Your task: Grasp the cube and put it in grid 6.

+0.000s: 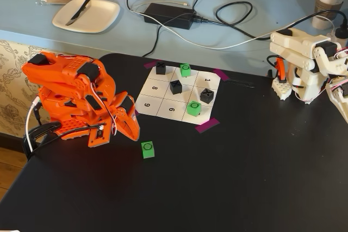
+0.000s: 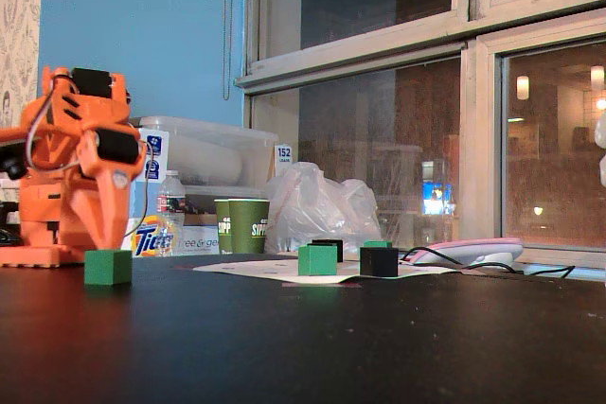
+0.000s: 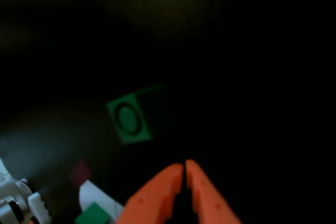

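A loose green cube [image 1: 147,149] with a black ring on top sits on the black table, off the paper grid and a little in front of it. The wrist view shows this cube [image 3: 129,118] just ahead and to the left of my orange gripper [image 3: 185,164], whose fingers are pressed together with nothing between them. In a fixed view the gripper [image 1: 135,136] hangs low on the folded arm, just left of the cube and apart from it. Grid 6 [image 1: 172,109] is the bare middle cell of the grid's near row. The low side view shows the cube [image 2: 108,267] below the arm.
Two more green ringed cubes [image 1: 193,108] [image 1: 185,69] and three black X cubes [image 1: 175,86] [image 1: 207,95] [image 1: 161,68] occupy other cells. A white arm [image 1: 304,61] stands at the right. Purple tape [image 1: 206,125] holds the paper's corners. Cables, a plate and cups lie beyond the table.
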Robot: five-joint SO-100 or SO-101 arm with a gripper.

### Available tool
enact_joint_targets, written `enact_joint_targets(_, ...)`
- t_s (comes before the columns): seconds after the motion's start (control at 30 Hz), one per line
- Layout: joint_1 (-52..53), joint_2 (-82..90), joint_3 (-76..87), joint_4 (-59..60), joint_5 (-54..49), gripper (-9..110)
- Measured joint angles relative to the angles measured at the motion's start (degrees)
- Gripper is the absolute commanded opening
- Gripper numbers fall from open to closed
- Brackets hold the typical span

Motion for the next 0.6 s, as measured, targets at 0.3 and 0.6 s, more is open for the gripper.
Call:
enact_joint_targets(0.3, -2.29, -22.5, -28.3, 5.36, -1.41, 0)
enact_joint_targets(0.6, -3.69, -48.87, -60.73, 18.46, -12.39, 0)
